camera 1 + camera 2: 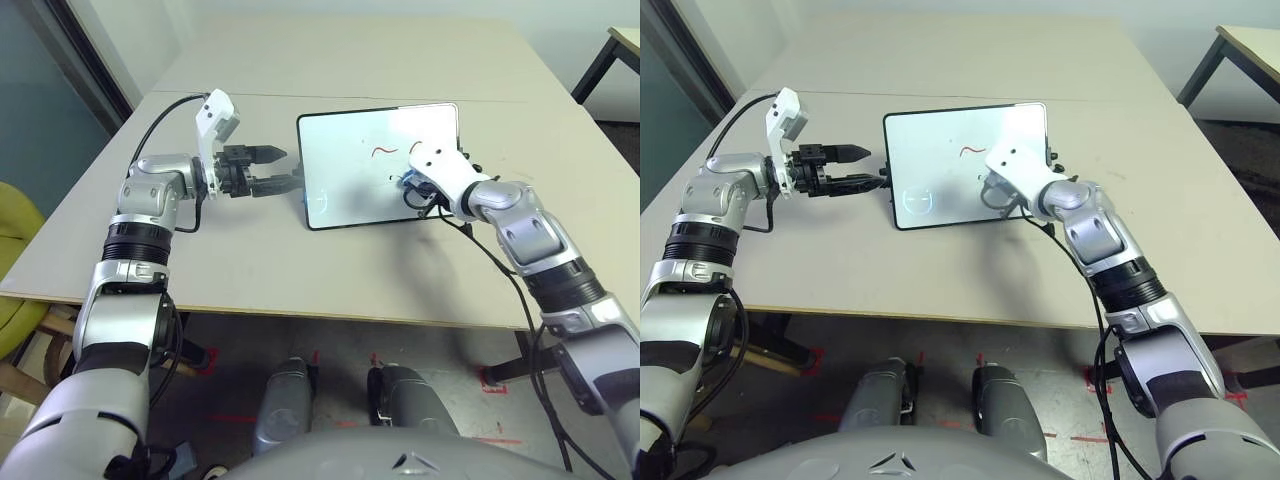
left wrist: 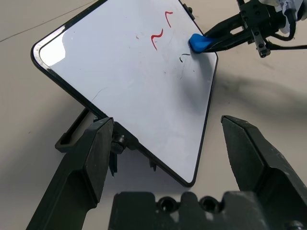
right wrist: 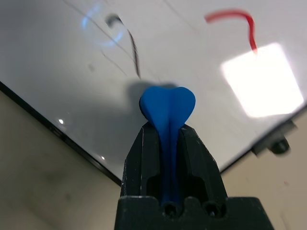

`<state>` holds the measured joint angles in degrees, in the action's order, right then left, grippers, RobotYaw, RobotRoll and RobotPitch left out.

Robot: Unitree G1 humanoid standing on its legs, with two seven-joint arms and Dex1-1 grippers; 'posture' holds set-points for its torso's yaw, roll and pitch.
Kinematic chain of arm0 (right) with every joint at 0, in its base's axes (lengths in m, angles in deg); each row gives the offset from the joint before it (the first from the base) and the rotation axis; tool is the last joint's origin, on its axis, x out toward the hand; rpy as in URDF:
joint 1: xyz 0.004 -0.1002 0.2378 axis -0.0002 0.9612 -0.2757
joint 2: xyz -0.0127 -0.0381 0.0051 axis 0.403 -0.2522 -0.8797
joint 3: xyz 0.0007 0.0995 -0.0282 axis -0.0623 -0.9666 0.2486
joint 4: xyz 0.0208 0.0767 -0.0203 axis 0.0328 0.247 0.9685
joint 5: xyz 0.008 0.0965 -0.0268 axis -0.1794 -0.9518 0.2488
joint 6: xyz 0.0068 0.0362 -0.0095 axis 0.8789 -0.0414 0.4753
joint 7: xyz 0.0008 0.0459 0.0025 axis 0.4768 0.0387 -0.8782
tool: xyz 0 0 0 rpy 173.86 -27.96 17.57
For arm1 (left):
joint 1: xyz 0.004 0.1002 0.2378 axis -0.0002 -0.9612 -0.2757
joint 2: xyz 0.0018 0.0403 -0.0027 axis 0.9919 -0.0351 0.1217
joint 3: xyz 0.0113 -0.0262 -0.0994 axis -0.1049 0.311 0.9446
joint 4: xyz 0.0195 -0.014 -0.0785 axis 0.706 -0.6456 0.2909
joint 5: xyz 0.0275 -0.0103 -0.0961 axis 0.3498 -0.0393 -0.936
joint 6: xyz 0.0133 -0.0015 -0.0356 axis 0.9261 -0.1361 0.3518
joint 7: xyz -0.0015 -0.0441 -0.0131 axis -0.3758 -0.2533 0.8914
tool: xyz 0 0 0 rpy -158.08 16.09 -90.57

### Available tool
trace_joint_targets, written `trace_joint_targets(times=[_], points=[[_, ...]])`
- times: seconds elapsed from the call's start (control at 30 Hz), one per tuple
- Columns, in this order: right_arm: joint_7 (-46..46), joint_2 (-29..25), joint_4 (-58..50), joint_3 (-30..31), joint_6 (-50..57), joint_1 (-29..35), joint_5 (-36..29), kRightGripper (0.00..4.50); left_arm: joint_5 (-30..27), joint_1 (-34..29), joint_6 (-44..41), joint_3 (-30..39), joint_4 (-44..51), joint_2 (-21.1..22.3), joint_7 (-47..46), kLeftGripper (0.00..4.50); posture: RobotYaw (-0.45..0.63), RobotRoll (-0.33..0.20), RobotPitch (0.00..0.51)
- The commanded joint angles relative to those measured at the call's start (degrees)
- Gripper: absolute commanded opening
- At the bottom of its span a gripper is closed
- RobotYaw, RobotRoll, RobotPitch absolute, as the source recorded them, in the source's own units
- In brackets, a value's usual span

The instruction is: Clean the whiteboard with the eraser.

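Currently the eraser [image 3: 167, 108] is pinched in the right gripper [image 2: 211, 40] against the whiteboard [image 1: 345, 170] on the table, left gripper [image 1: 275, 170] spread open beside; red squiggles [image 2: 157, 38] must be wiped next.

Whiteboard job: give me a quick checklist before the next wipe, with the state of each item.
1. Eraser grip: ok, right gripper is shut on it, its blue tip squeezed out past the fingers.
2. Eraser against the whiteboard: cannot tell, the tip is at the surface near the right edge, but contact is unclear.
3. Marks left: not ok, red squiggles and thin dark strokes remain.
4. Board position: ok, it stands tilted on its stand on the table.
5. Left gripper: ok, open, beside the board's left edge, not touching it.
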<state>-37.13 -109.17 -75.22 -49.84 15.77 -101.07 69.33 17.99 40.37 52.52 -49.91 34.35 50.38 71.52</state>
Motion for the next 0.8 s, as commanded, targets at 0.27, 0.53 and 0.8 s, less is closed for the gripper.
trace_joint_targets(times=[0.27, 0.53, 0.8], points=[[1.26, 2.1, -0.59, 1.57, 0.69, -0.58, 0.26, 0.28, -0.48, -0.08, 0.22, 0.26, 0.26, -0.1, -0.16, 4.5, 0.13, 0.0, 0.071], [1.75, 4.96, 0.46, 6.68, -2.48, -2.95, 3.71, 0.27, -0.51, -0.16, 0.04, 0.31, 0.55, -0.02, -0.37, 4.5, 0.13, 0.0, 0.073], [1.77, 8.74, 3.76, 7.89, -4.42, -7.26, 5.12, 0.27, -0.61, -0.27, 0.0, 0.4, 0.77, -0.09, -0.49, 4.5, 0.14, 0.0, 0.067]])
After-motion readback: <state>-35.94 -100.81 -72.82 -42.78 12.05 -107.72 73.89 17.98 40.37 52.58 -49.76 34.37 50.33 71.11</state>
